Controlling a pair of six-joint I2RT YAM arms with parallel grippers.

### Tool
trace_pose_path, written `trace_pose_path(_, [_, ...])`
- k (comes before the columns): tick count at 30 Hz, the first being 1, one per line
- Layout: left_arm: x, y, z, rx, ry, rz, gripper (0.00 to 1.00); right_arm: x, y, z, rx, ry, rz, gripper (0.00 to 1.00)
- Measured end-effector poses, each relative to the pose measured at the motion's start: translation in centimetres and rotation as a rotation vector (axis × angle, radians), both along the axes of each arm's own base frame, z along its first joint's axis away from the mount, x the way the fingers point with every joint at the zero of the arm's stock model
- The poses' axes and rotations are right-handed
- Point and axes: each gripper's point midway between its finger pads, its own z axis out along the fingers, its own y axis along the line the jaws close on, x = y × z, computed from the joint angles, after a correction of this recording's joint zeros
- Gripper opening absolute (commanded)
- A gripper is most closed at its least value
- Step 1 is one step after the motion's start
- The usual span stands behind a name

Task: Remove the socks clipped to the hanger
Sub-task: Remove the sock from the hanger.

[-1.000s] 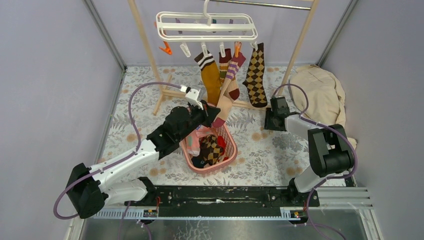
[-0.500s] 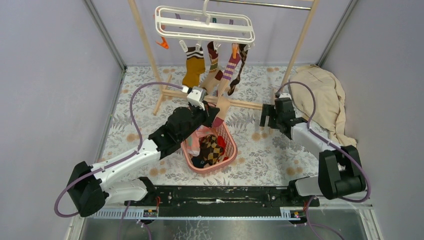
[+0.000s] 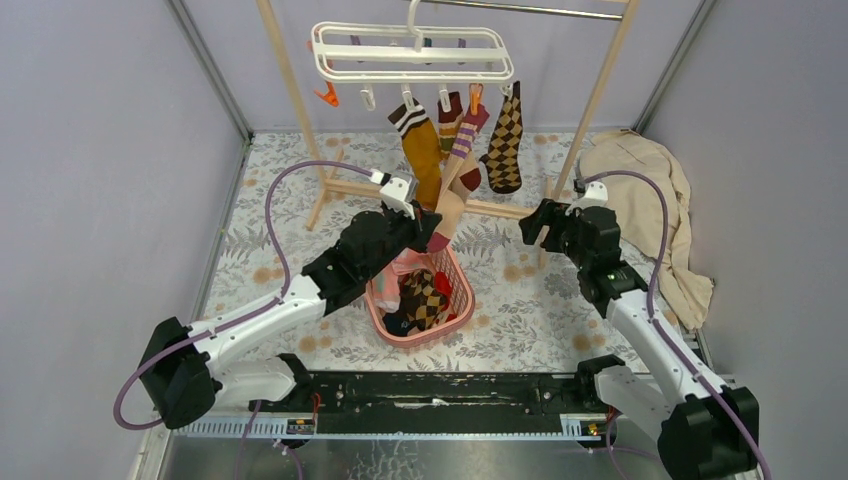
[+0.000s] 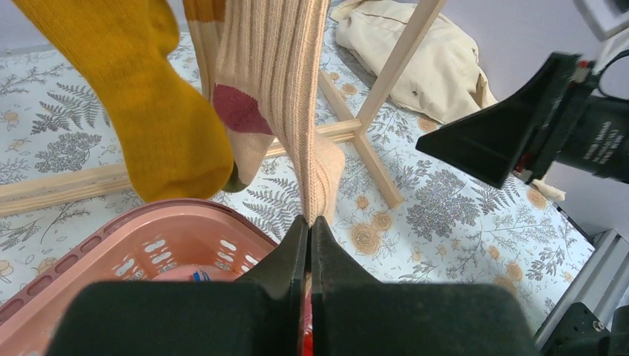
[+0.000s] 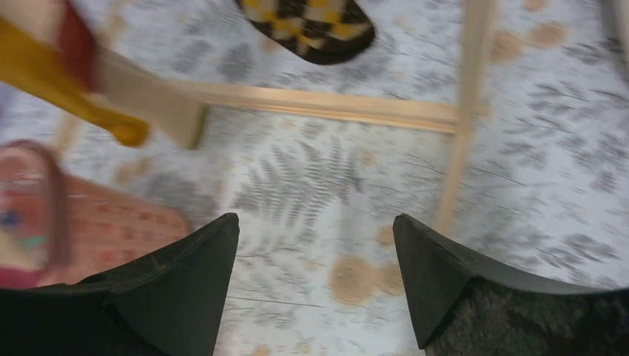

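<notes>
Sock tug: our left tool (image 4: 308, 222) is clamped on the foot of the peach sock (image 4: 285, 81), just above the basket (image 4: 170, 208).
We judge a steady downward pull best, sparing the hanger (image 3: 420, 55) overhead; our right tool (image 5: 315, 222) hovers spread apart near the rack (image 5: 326, 107).

Robot lab test cell, lilac panel walls (image 3: 100, 150), arm base rail (image 3: 460, 390), floral mat (image 3: 540, 300)

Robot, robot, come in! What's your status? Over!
Left claw shut on peach sock. Right claw open, empty. Sock's top clipped on hanger, taut. Mustard sock hangs right beside it.
</notes>
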Motion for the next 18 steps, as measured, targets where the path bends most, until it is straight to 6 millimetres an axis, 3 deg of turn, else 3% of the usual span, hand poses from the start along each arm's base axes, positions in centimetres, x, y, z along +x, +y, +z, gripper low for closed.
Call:
trace_pose_path(9, [-0.2, 0.3, 0.5, 0.003, -0.027, -0.003, 0.0, -0.4, 5.8, 6.9, 0.213, -0.181, 0.197, 0.76])
trace_pose_path(10, [-0.2, 0.3, 0.4, 0.006, -0.028, -0.003, 0.0, 0.1, 6.6, 8.7, 0.24, -0.221, 0.222, 0.77])
trace_pose_path(11, [-0.2, 0.4, 0.4, 0.007, -0.03, -0.004, 0.0, 0.2, 6.7, 8.9, 0.242, -0.224, 0.224, 0.79])
trace_pose_path(18, [0.0, 0.5, 0.4, 0.01, -0.032, -0.016, 0.0, 4.1, 8.9, 16.6, 0.333, -0.41, 0.275, 0.74])
